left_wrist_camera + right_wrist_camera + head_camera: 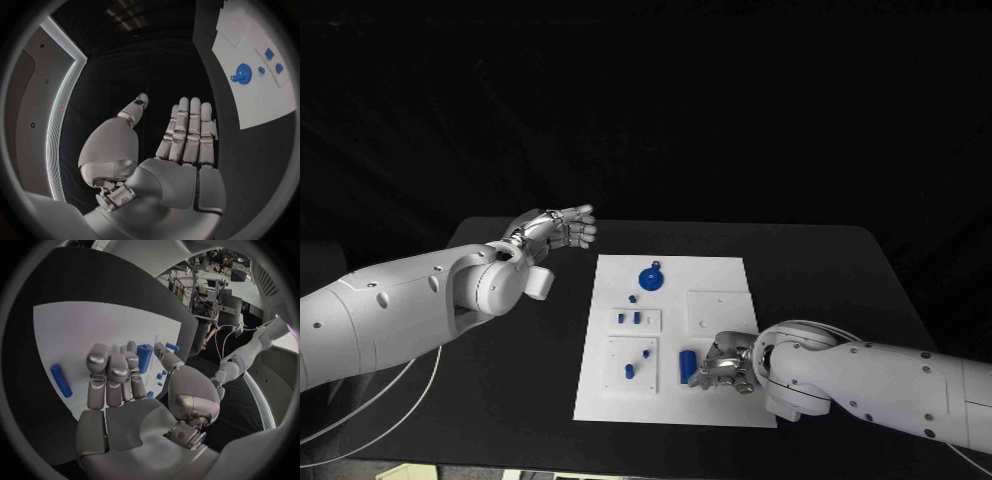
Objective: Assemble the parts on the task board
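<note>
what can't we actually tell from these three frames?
- Head view: the right hand hangs over the white board beside the blue rod; its fingertips are in view, but contact cannot be judged.
- Right wrist view: the fingers cover the board beneath them.
- Head view: the small blue pieces are too small to tell whether they are seated.
- Left hand hovers off the board, holding nothing.

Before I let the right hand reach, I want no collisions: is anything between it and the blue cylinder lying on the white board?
Nothing visible blocks it. The right hand hovers just beside the blue cylinder on the white task board, with bare board between them. The other small blue parts lie on the cylinder's far side.
</note>
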You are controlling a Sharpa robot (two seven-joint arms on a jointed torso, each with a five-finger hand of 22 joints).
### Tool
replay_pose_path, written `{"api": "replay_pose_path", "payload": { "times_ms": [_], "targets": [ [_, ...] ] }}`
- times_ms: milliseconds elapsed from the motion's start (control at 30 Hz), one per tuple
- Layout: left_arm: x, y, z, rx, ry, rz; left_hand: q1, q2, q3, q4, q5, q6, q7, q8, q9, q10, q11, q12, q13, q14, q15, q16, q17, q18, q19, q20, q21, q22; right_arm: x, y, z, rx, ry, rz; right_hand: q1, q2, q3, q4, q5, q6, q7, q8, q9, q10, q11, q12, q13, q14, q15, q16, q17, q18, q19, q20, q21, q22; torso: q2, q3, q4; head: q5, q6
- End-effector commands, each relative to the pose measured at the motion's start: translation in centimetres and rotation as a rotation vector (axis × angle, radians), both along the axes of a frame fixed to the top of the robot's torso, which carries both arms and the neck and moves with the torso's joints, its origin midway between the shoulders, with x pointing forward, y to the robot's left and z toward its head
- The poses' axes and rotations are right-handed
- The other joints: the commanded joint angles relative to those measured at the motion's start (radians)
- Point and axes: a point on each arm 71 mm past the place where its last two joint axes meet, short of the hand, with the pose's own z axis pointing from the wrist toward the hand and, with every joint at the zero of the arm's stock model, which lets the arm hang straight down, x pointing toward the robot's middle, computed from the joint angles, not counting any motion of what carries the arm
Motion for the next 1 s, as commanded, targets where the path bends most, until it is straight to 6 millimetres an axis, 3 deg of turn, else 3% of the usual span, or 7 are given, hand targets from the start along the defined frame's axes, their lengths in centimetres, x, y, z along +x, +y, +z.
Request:
{"api": "replay_pose_path", "payload": {
  "times_ms": [33, 100, 267, 433, 667, 1000],
  "targets": [
    [0.01, -0.21, 0.11, -0.008, -0.006, -0.008, 0.003, 0.004, 0.000, -0.008, -0.002, -0.008, -0.002, 0.007, -0.001, -0.002, 0.000, 0.004, -0.001, -0.001, 0.004, -0.004, 0.001, 0.012, 0.001, 0.005, -0.004, 0.001, 0.06, 0.30, -0.01, -0.011, -0.016, 0.020, -0.002, 0.019, -0.003, 0.003, -0.005, 0.007, 0.001, 0.000, -0.001, 0.008, 0.001, -0.003, 0.001, -0.002, -0.008, -0.004, 0.001, 0.086, 0.002, 0.003, 0.001, 0.011, -0.001, -0.0003, -0.0002, 0.000, -0.003],
    [0.01, -0.23, 0.11, -0.008, -0.006, -0.009, 0.003, 0.005, 0.000, -0.007, -0.002, -0.008, -0.002, 0.007, -0.002, -0.002, 0.000, 0.004, -0.001, -0.001, 0.004, -0.004, 0.002, 0.012, 0.001, 0.005, -0.004, 0.002, 0.12, 0.44, -0.03, -0.011, -0.018, 0.020, -0.016, 0.062, -0.007, 0.012, -0.005, 0.009, 0.000, 0.001, -0.001, 0.009, 0.001, -0.003, 0.001, -0.003, -0.008, -0.004, 0.002, 0.086, 0.001, 0.004, 0.000, 0.012, -0.001, -0.0001, -0.0001, 0.001, -0.003],
    [0.02, -0.17, 0.10, -0.007, -0.005, -0.007, 0.002, 0.006, 0.000, -0.007, -0.002, -0.008, -0.002, 0.007, -0.002, -0.002, 0.000, 0.004, -0.001, 0.000, 0.005, -0.004, 0.002, 0.012, 0.001, 0.005, -0.004, 0.002, 0.26, 0.39, -0.06, -0.013, -0.024, 0.013, -0.032, 0.111, -0.007, 0.019, -0.005, 0.012, -0.001, 0.001, -0.002, 0.011, 0.000, -0.003, 0.002, -0.004, -0.009, -0.005, 0.002, 0.086, -0.003, 0.005, 0.000, 0.013, 0.000, -0.0007, 0.0010, -0.001, -0.005],
    [0.03, -0.13, 0.10, -0.007, -0.005, -0.006, 0.002, 0.007, 0.000, -0.007, -0.002, -0.007, -0.002, 0.007, -0.002, -0.001, 0.000, 0.004, -0.001, 0.000, 0.005, -0.004, 0.002, 0.012, 0.001, 0.005, -0.004, 0.002, 0.28, 0.38, -0.10, -0.017, -0.020, 0.015, -0.043, 0.146, 0.010, 0.029, -0.005, 0.015, -0.002, 0.000, -0.003, 0.012, -0.001, -0.004, 0.003, -0.005, -0.010, -0.005, 0.003, 0.086, -0.006, 0.006, 0.000, 0.014, 0.000, -0.0006, 0.0000, 0.001, -0.006],
    [0.04, -0.04, 0.09, -0.006, -0.004, -0.005, 0.002, 0.008, 0.000, -0.007, -0.002, -0.007, -0.002, 0.007, -0.002, -0.001, 0.000, 0.004, -0.002, 0.000, 0.005, -0.005, 0.002, 0.012, 0.002, 0.005, -0.004, 0.002, 0.24, 0.34, -0.09, -0.015, -0.019, 0.017, -0.032, 0.133, 0.079, 0.014, -0.005, 0.018, -0.002, -0.001, -0.006, 0.014, -0.001, -0.004, 0.006, -0.004, -0.010, -0.005, 0.004, 0.086, -0.005, 0.006, 0.005, 0.016, 0.000, 0.0001, -0.0007, 0.001, -0.003],
    [0.03, -0.04, 0.07, -0.005, -0.002, -0.004, 0.003, 0.010, 0.000, -0.007, -0.002, -0.007, -0.002, 0.007, -0.002, -0.001, 0.000, 0.004, -0.002, 0.000, 0.005, -0.005, 0.003, 0.012, 0.002, 0.005, -0.005, 0.003, 0.22, -0.01, -0.02, 0.012, -0.015, -0.007, -0.069, 0.093, 0.063, 0.014, -0.005, 0.018, 0.000, -0.002, -0.006, 0.015, 0.000, -0.004, 0.007, -0.003, -0.008, -0.004, 0.004, 0.086, -0.002, 0.010, 0.008, 0.015, 0.000, 0.0011, -0.0012, -0.001, 0.005]
  ]
}}
